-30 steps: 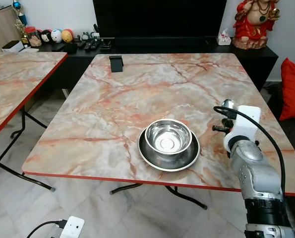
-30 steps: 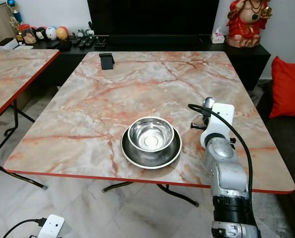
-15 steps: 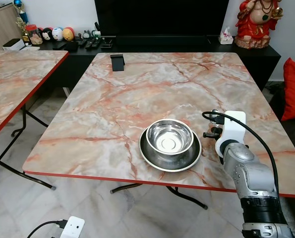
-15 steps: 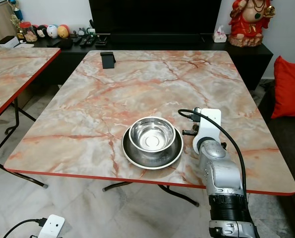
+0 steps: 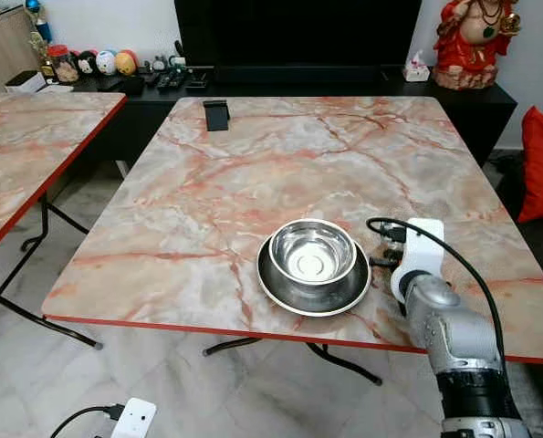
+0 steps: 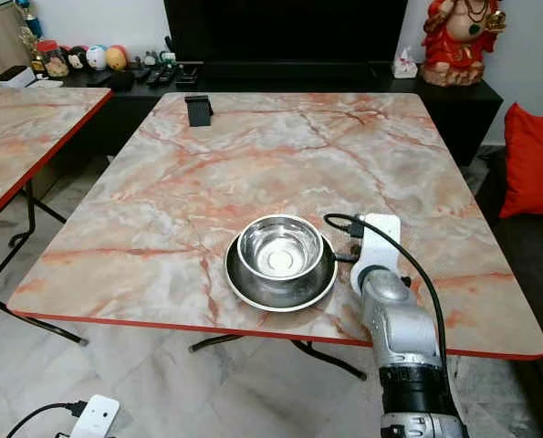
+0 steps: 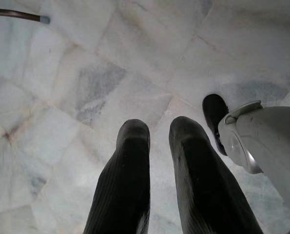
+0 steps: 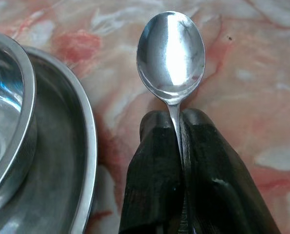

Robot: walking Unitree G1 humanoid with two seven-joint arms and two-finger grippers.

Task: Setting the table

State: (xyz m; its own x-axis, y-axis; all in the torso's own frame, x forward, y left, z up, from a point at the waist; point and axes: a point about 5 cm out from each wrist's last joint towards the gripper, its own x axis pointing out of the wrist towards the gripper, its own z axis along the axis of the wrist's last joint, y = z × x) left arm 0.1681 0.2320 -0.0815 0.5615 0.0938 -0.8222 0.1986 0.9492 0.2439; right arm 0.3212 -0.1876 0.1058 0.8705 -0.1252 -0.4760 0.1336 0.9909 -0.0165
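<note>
A steel bowl [image 5: 310, 252] sits inside a steel plate [image 5: 289, 294] near the front edge of the marble table [image 5: 253, 164]. My right gripper [image 8: 176, 119] is shut on the handle of a steel spoon [image 8: 170, 51]. The spoon's bowl faces up and hovers low over the tabletop, just to the right of the plate's rim [image 8: 88, 141]. In the left eye view the right wrist [image 5: 415, 246] is next to the plate. My left gripper [image 7: 158, 131] hangs idle over the pale floor tiles, its fingers close together and holding nothing.
A black phone stand [image 5: 215, 115] stands at the table's far left. A second marble table [image 5: 25, 146] is to the left, and a dark console [image 5: 143, 82] with small items is behind. A red cushion [image 5: 540, 164] lies at the right. My left gripper's white camera mount is held above the floor.
My right arm has moved left and down with the spoon, from the table's right side to just beside the plate. The bowl and plate have not moved.
</note>
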